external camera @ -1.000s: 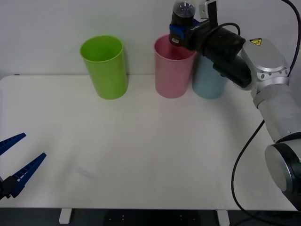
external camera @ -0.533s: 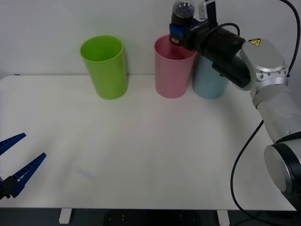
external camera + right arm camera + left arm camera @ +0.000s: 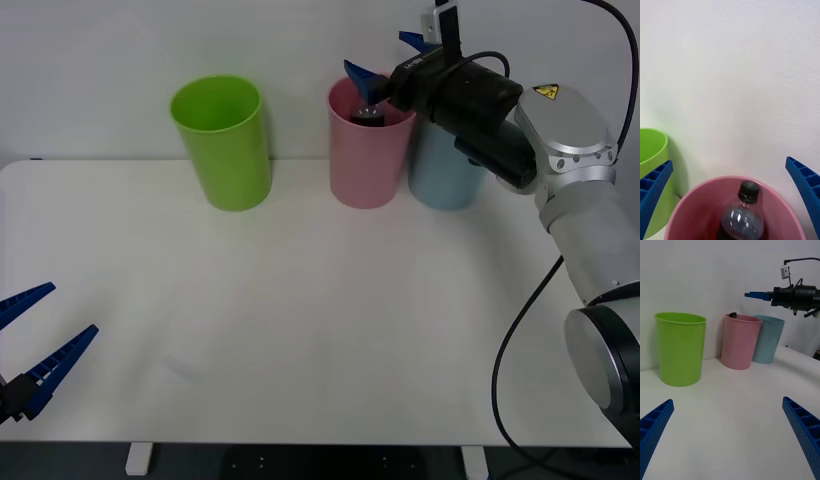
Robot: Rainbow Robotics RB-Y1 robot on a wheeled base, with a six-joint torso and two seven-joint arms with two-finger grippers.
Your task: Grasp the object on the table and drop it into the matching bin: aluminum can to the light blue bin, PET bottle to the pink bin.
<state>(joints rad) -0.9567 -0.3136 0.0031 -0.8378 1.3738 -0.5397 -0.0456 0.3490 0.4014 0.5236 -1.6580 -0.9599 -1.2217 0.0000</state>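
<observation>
Left claw (image 3: 30, 345) parked at the near left corner of the worktop (image 3: 320, 320), fingers spread, nothing between them. Lime green bin (image 3: 222, 140) stands apart at the far left, not involved.

Right claw (image 3: 385, 60) hovers over the pink bin (image 3: 370, 160). Half a second ago it clenched the PET bottle above the rim; now its fingers are spread wide and bare. PET bottle (image 3: 741, 215) sits inside the pink bin, black cap (image 3: 748, 190) up, near the rim. Light blue bin (image 3: 445, 175) just beside, untouched.

Judgement: drop made into the matching bin; task effectively complete.
</observation>
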